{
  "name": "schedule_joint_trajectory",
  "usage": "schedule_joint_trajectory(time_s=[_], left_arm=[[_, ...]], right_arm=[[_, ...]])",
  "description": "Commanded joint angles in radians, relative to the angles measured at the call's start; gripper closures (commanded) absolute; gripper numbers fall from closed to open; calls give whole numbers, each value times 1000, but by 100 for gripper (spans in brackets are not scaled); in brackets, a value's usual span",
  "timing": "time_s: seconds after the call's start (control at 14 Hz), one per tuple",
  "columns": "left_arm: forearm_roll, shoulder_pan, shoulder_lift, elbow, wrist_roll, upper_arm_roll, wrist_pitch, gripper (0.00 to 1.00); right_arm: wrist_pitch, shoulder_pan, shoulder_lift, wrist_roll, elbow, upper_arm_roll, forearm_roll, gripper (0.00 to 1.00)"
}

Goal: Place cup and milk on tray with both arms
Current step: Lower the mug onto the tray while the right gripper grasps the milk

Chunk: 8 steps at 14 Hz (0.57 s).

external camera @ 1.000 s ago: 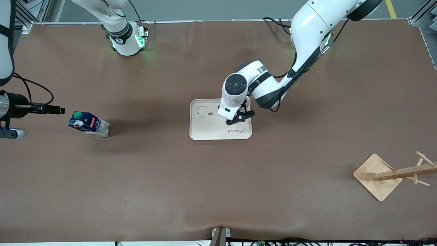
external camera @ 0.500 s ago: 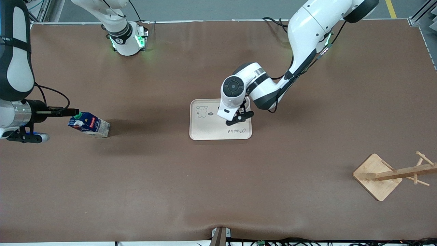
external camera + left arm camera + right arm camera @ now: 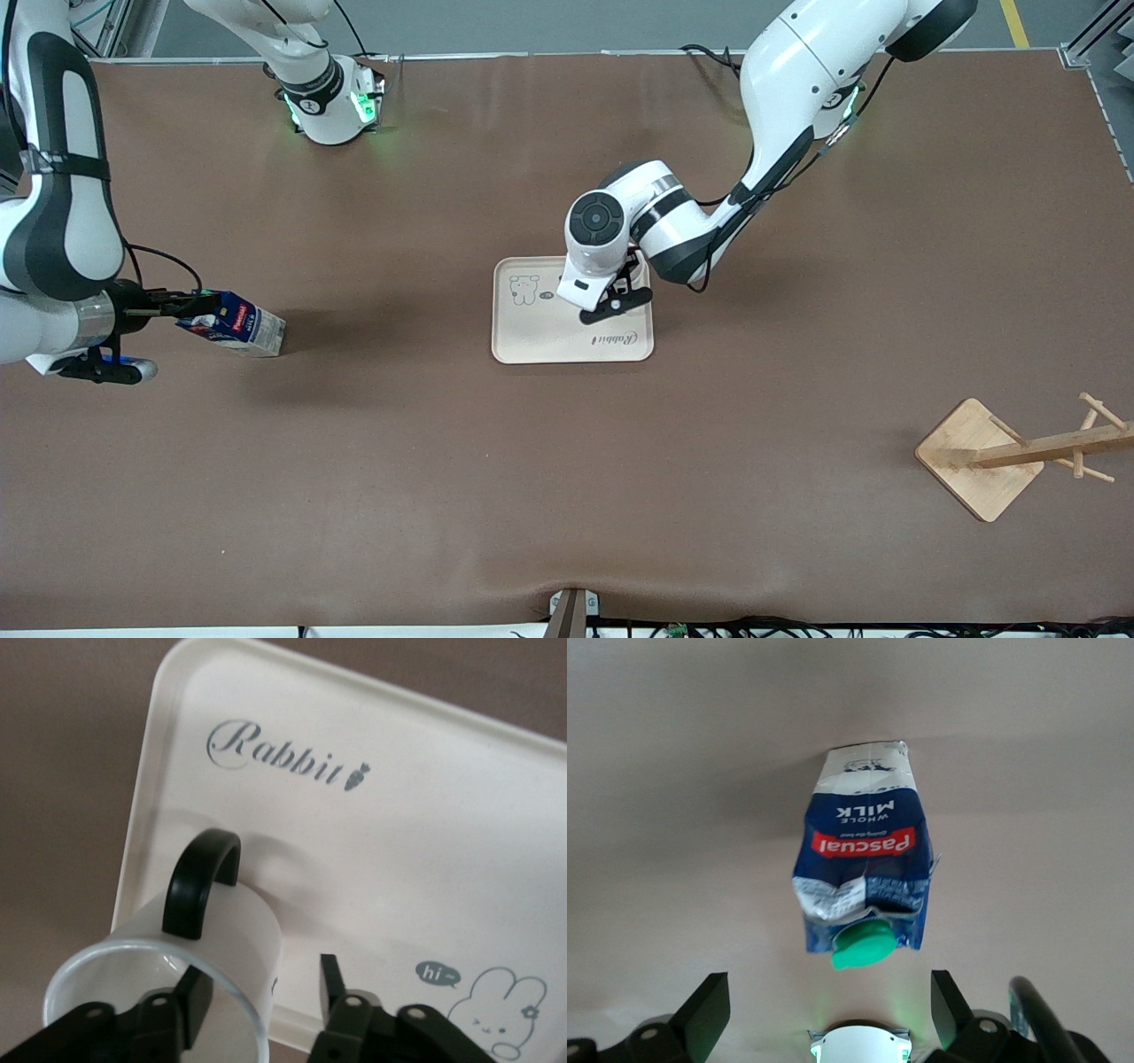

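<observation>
- Right hand [image 3: 182, 304], fingers spread wide and holding nothing, sits at the milk's [image 3: 232, 323] capped top; the carton's long axis runs straight away from it.
- Left hand [image 3: 257, 1014], parted astride the cup's [image 3: 190, 943] rim, is over the tray [image 3: 532, 341].

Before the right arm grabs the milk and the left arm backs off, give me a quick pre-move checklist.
1. cup standing on tray: ok.
2. left gripper jaws parted, one inside the cup's rim, one outside: ok.
3. Cup fully released: cannot tell.
4. right gripper jaws open: ok.
5. milk lying on its side, centred between the jaws: ok.
6. Milk on tray: not ok, still on the table toward the right arm's end.
</observation>
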State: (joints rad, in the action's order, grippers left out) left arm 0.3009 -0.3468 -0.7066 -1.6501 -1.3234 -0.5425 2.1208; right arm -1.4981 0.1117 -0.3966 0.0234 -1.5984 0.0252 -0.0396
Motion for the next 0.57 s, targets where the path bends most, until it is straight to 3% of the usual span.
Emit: schedule_joint_trajectory(time_s=[0.0, 0.36, 0.43, 0.5], left_arm=[[30, -11, 27, 58, -33, 6, -25, 0], [35, 47, 162, 124, 27, 6, -77, 0], [35, 69, 182, 145, 82, 4, -123, 0], [33, 81, 208, 159, 155, 7, -171, 0]], right_arm=[[-81, 11, 16, -5, -76, -8, 20, 0], [-210, 16, 15, -3, -159, -7, 37, 0], [-227, 23, 15, 4, -173, -8, 38, 17], [-229, 29, 15, 6, -182, -8, 38, 44]])
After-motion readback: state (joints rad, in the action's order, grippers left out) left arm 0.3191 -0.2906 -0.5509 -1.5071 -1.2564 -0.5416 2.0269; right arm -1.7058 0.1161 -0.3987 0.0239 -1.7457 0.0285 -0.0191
